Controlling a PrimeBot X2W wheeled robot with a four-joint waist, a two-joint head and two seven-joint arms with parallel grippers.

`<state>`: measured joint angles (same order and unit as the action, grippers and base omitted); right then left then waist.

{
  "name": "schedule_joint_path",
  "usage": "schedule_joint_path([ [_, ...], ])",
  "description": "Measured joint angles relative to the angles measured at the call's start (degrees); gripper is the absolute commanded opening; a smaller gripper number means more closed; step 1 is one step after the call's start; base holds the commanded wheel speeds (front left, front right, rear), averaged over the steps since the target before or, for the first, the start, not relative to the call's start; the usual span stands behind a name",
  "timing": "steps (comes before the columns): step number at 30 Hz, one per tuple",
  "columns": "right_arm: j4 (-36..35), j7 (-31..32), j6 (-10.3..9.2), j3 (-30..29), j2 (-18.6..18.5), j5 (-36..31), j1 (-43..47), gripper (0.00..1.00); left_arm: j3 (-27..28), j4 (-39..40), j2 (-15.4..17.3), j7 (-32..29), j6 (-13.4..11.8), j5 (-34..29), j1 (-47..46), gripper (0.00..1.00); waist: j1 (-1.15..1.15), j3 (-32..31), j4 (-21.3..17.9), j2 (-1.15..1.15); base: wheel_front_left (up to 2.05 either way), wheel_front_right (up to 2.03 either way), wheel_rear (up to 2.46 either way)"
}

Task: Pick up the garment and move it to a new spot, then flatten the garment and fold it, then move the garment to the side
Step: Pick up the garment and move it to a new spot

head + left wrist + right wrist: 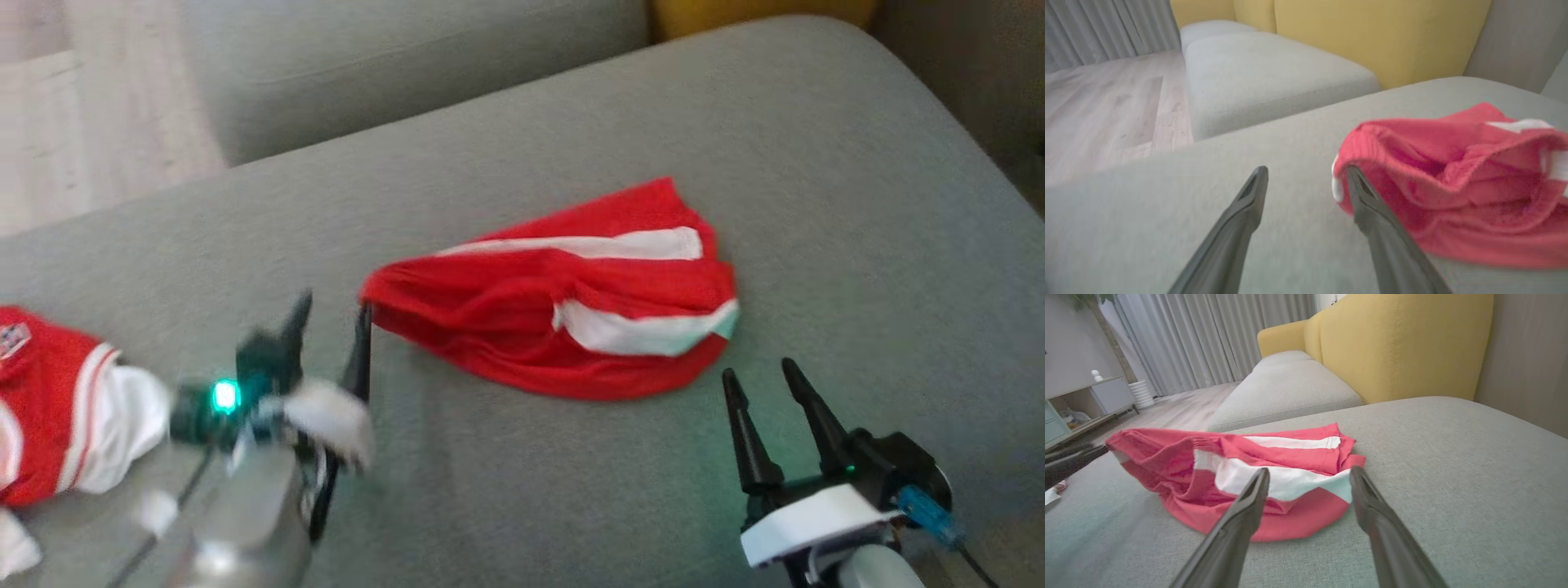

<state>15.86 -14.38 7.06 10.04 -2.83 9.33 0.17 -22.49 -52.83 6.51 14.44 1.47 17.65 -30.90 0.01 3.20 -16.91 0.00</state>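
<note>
Nearest the lens, two long dark fingers of the left gripper [1306, 169] are standing well spread with nothing between them. One finger is sitting right at the gathered waistband end of the garment [506, 302], touching or just beside it; the blur is hiding which. That garment, red shorts with white side stripes, is lying crumpled, not yet flattened, about mid-way across the grey sofa cushion [571, 506]. Its long axis is running left to right across the robot's front, waistband end pointing toward the left arm, striped hem end toward the right. On that side the right gripper [758, 370] is hovering just short of the hem end, jaws likewise apart and empty, fingers aiming at the cloth. Judgement: flattening is looking like the step in hand. Each arm is sitting nearer its own end, so a pull apart along that axis is seeming apt. Close by the left arm, a red-and-white jersey [49, 408] is lying at the cushion's left edge, and a yellow backrest [1404, 347] is rising behind.
</note>
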Motion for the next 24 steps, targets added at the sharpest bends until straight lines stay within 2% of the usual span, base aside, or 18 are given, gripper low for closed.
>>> schedule_joint_path([
  [2, 0.0, 0.0, 0.0, -1.2, 0.1, -0.5, 0.9, 1.0, 1.0, 1.9, -0.4, 0.0, -0.4, 0.5, 5.1, 1.0, 0.0, -0.8, 1.8, 0.0, 0.0, 0.0, 0.0],
  [9, 0.0, 0.0, 0.0, -4.9, 0.1, -2.4, 5.4, 1.0, 5.0, 17.1, -2.9, 0.0, -3.5, 0.0, 21.5, 1.0, -0.01, -4.1, 9.3, 0.0, 0.0, 0.0, 0.0],
  [14, -0.3, 0.0, 0.0, -6.6, 0.2, -2.4, 7.6, 1.0, 8.3, 32.5, -3.5, 0.0, -6.3, -2.3, 30.8, 1.0, -0.01, -6.9, 13.9, 0.0, 0.0, 0.0, 0.0],
  [20, -2.2, 0.0, 0.0, -8.5, 0.3, -2.4, 11.5, 1.0, 9.9, 47.6, -3.5, 0.0, -11.2, -8.0, 40.8, 1.0, -0.02, -10.2, 17.6, 0.0, 0.0, 0.0, 0.0],
  [24, -4.2, 0.0, 0.0, -8.4, 0.3, -3.4, 12.9, 1.0, 9.6, 50.4, -3.4, 0.0, -11.5, -10.3, 43.9, 1.0, -0.02, -11.3, 18.4, 0.0, 0.0, 0.0, 0.0],
])
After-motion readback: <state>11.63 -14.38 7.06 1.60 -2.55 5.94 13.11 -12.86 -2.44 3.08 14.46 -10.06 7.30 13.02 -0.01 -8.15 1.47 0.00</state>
